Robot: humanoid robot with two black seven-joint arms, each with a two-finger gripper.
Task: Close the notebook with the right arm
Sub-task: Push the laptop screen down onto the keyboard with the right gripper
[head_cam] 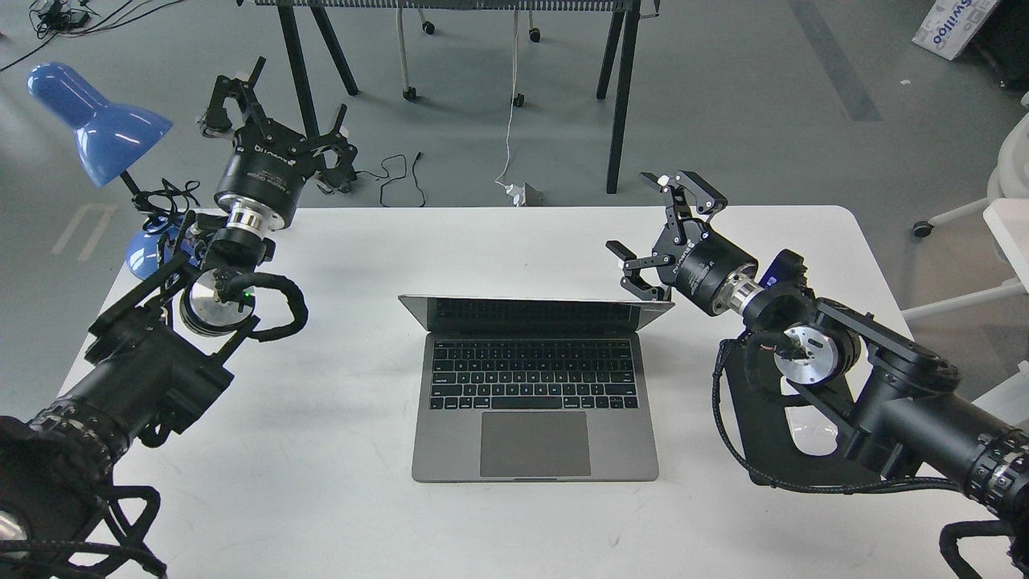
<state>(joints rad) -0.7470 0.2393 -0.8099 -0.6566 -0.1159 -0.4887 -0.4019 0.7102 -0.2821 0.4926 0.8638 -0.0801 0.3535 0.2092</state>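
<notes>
Notebook: slim grey metal notebook (534,386) lying open at the centre of the frame on the table (354,498); black keys, a large smooth trackpad, and the lid leaning back so only a thin dark strip of screen shows.
Right arm: black jointed right arm (876,386) entering from the lower right, with a silver round joint and braided black cable looping beneath it.
Right gripper: right gripper (643,229) right of centre, fingers spread wide apart and holding nothing; its lower finger is just beside the lid's right corner, whether it touches I cannot tell.
Left gripper: left gripper (277,104) in the upper left, raised over the table's far edge, fingers splayed apart and empty.
Mouse pad: flat black mouse pad (756,402) under the right arm at lower right, with a white mouse (808,430) on it, partly hidden.
Lamp: glossy blue lamp (96,121) with a rounded shade at the upper left.
Table: smooth white top with rounded corners.
Room: grey floor, black table legs, loose cables and a white cord at the top of the frame.
</notes>
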